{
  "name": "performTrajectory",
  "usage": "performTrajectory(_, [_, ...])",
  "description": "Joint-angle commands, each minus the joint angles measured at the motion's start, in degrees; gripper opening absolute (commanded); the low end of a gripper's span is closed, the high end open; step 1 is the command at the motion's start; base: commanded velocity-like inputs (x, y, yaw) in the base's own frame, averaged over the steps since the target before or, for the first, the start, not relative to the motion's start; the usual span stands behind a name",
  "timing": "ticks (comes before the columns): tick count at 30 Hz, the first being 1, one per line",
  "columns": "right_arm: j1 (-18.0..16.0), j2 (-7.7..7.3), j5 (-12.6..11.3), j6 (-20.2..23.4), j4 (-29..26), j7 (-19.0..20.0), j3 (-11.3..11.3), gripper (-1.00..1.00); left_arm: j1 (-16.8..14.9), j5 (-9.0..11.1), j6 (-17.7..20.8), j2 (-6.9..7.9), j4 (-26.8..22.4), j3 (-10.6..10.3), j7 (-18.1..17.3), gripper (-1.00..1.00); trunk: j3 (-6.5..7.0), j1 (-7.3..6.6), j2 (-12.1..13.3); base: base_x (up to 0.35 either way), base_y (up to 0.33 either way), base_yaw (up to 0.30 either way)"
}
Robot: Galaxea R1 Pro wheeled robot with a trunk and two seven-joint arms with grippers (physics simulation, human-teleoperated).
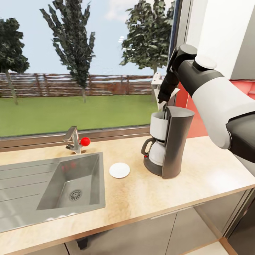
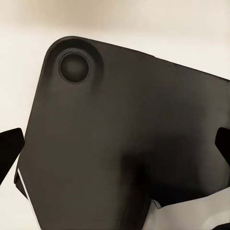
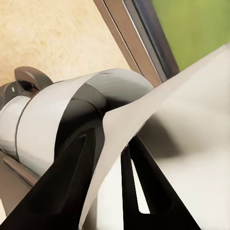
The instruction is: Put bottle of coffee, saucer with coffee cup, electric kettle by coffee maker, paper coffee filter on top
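The coffee maker [image 1: 173, 141] stands on the kitchen countertop [image 1: 148, 198], dark column with a white upper part and white carafe. A paper coffee filter [image 1: 157, 82] hangs just above its top, and my right gripper [image 1: 163, 97] is shut on it. The right wrist view shows the white paper coffee filter [image 3: 191, 120] pinched in the right gripper [image 3: 110, 139], with the coffee maker [image 3: 57, 115] right below. The saucer [image 1: 119, 170] lies flat left of the machine, bare. In the left wrist view my left gripper [image 2: 115, 146] is spread open in front of a dark grey panel [image 2: 120, 120].
A steel sink [image 1: 71, 184] with a drainboard takes the counter's left part, with a faucet and its red knob [image 1: 85, 141] behind it. A big window runs along the back. A red wall panel [image 1: 193, 117] stands behind the coffee maker. Bare counter lies right of the machine.
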Motion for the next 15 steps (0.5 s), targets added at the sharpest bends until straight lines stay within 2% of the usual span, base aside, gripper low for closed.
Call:
performTrajectory(1, [0.0, -0.01, 0.1, 0.7, -0.1, 0.3, 0.1, -1.0, 0.0, 0.1, 0.0, -0.03, -0.1, 0.2, 0.0, 1.0, -0.06, 0.0, 0.0, 0.0, 0.0, 0.0])
performTrajectory(11, [0.5, -0.01, 0.2, 0.6, -0.1, 0.3, 0.1, -1.0, 0.0, 0.1, 0.0, -0.03, -0.1, 0.2, 0.0, 1.0, -0.06, 0.0, 0.0, 0.0, 0.0, 0.0])
performTrajectory(15, [0.5, -0.01, 0.2, 0.6, -0.1, 0.3, 0.1, -1.0, 0.0, 0.1, 0.0, -0.03, -0.1, 0.2, 0.0, 1.0, -0.78, 0.88, -1.6, 0.0, 0.0, 0.0])
